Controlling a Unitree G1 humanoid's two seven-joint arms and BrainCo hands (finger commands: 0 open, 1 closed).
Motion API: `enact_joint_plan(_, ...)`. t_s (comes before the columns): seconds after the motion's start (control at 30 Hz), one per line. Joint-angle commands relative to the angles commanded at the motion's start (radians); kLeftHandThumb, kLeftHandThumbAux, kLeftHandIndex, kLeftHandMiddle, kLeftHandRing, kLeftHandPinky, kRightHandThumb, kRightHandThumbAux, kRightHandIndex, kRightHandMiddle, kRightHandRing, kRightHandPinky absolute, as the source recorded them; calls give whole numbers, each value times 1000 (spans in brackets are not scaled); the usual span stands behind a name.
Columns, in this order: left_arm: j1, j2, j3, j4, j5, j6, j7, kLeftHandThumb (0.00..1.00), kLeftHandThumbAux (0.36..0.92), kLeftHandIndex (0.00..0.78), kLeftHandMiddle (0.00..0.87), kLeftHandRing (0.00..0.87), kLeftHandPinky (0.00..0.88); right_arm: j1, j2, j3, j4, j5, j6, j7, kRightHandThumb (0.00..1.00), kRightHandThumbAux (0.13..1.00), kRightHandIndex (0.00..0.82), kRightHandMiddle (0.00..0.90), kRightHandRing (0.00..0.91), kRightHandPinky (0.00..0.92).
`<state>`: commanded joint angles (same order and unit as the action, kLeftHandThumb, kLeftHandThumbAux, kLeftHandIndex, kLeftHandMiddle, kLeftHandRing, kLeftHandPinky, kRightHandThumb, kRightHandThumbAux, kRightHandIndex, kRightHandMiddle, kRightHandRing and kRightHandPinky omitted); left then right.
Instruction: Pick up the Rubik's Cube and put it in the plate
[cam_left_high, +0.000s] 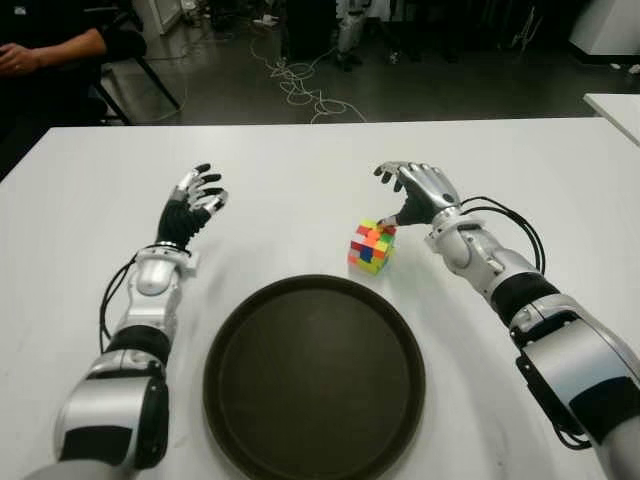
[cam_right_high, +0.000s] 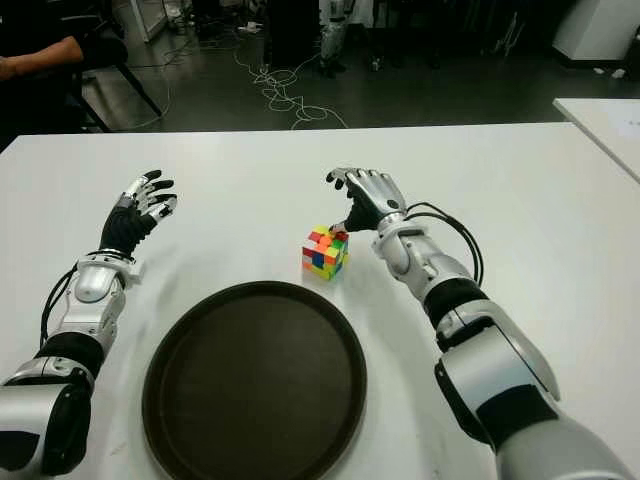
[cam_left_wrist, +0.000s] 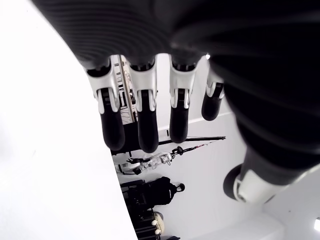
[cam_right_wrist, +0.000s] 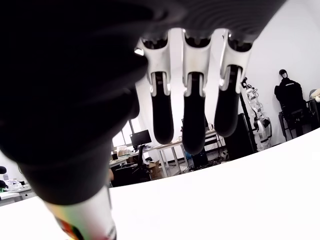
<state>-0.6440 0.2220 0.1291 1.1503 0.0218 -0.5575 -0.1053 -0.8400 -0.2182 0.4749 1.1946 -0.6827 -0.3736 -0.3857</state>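
The Rubik's Cube (cam_left_high: 371, 247) sits on the white table (cam_left_high: 300, 170), just past the far rim of the round dark plate (cam_left_high: 314, 377) and a little toward the robot's right. The right hand (cam_left_high: 420, 195) is beside the cube on that side, fingers spread and gripping nothing, its thumb tip touching (or all but touching) the cube's top corner. The left hand (cam_left_high: 192, 205) shows well off to the plate's left, fingers loose and apart, also holding nothing. Bare table lies all around both hands; the far edge is well beyond them. Past it, a seated person's arm (cam_left_high: 55, 50) and cables on the floor (cam_left_high: 295, 85).
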Motion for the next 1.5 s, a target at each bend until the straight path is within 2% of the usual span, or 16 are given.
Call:
enact_joint_plan(0.23, 0, -2, 2, -1, -1, 0, 2, 173, 653, 106, 204, 217, 269, 2, -2, -9, 8, 13, -16, -35, 0, 940, 279, 396, 453, 491)
enact_joint_plan(0.5, -4, -4, 2, 2, -2, -1, 2, 172, 658, 115, 214, 220, 262, -3, -4, -38, 17, 48, -26, -65, 0, 872, 188, 304, 370, 430)
enact_joint_plan(0.7, -6, -2, 1, 4, -1, -5, -2, 167, 652, 113, 212, 224, 269, 5, -6, -80, 15, 85, -80, -130, 0, 832, 137, 228, 300, 383)
enact_joint_plan(0.9, -9, -1, 1, 8, -2, 1, -8, 175, 644, 111, 204, 224, 266, 3, -2, -107, 27, 106, -125, -185, 0, 810, 115, 169, 233, 292)
enact_joint_plan(1.07, -11, -2, 6, 12, -9, 1, -20, 178, 639, 111, 204, 223, 268, -1, -3, -124, 35, 121, -147, -233, 0, 786, 107, 156, 202, 230)
enact_joint_plan(1.5, -18, 3, 2, 25, 1, -1, -14, 181, 666, 115, 205, 216, 265, -14, -7, -157, 49, 142, -148, -273, 0, 765, 111, 165, 189, 200)
